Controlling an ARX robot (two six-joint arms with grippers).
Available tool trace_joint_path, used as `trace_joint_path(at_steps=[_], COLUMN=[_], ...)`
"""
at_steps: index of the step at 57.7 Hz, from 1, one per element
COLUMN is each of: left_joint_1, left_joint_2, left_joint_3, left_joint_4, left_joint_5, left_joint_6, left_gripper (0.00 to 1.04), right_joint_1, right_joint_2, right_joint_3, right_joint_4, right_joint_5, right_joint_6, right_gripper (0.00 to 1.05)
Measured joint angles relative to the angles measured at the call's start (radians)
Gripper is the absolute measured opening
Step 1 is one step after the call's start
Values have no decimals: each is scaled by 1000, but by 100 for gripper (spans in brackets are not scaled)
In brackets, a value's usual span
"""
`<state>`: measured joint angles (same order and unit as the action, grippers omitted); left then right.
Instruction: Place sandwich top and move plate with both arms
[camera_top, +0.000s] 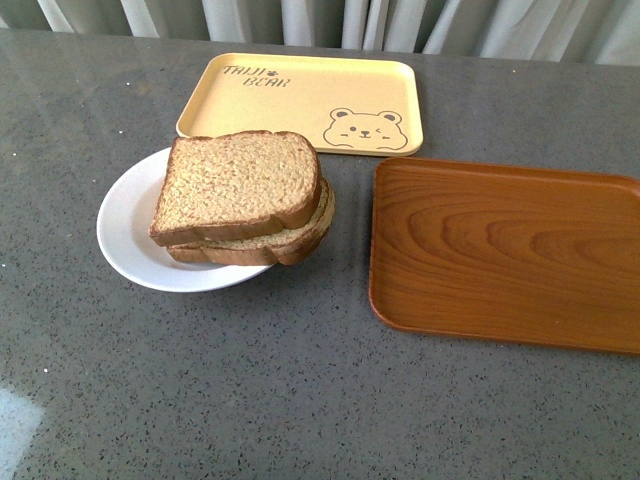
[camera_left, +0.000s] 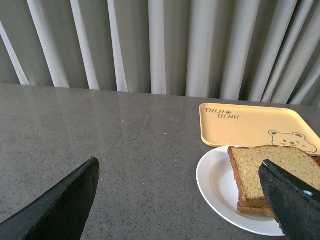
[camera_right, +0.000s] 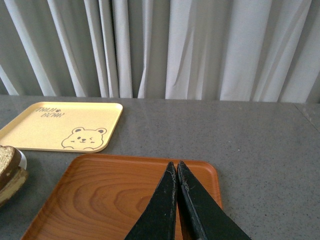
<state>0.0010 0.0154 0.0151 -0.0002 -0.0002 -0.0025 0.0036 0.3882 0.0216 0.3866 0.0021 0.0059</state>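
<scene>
The sandwich top (camera_top: 240, 182), a brown-crusted wholemeal slice, lies on a matching lower slice (camera_top: 270, 248) on the white plate (camera_top: 125, 225), left of the table's middle. Neither arm shows in the front view. In the left wrist view my left gripper (camera_left: 180, 162) is open, with nothing between its fingers. It hangs over bare table just beside the plate (camera_left: 215, 180), and one finger (camera_left: 287, 200) covers part of the sandwich top (camera_left: 252, 170). My right gripper (camera_right: 175, 164) is shut and empty, over the wooden tray (camera_right: 110, 195). The sandwich top (camera_right: 7, 159) shows at that view's edge.
A yellow bear-print tray (camera_top: 290, 95) lies behind the plate. The brown wood-grain tray (camera_top: 500, 250) lies to the plate's right, empty. Grey curtains (camera_left: 160, 45) hang behind the table's far edge. The grey tabletop (camera_top: 300, 400) stretches toward the front.
</scene>
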Motion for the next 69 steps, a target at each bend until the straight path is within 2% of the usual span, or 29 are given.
trace_joint_path(at_steps=[37,41,56,61,68,69], left_joint_1=[0,0,0,0,0,12], left_joint_2=[0,0,0,0,0,15], left_joint_3=[0,0,0,0,0,6], left_joint_4=[0,0,0,0,0,-22], left_joint_5=[0,0,0,0,2,48], left_joint_6=[0,0,0,0,0,-9], left_gripper=[96,96,96,96,96,96], right_joint_1=[0,0,0,0,0,0], right_joint_2=[-212,-345,-381,-382,-382,-382], right_joint_3=[0,0,0,0,0,0], right_joint_4=[-211,-372,-385,-385,-385,-385], right_joint_5=[0,0,-1,-1,-1,-1], right_joint_6=[0,0,0,-2,-2,-2], right_gripper=[2,2,2,14,37,41])
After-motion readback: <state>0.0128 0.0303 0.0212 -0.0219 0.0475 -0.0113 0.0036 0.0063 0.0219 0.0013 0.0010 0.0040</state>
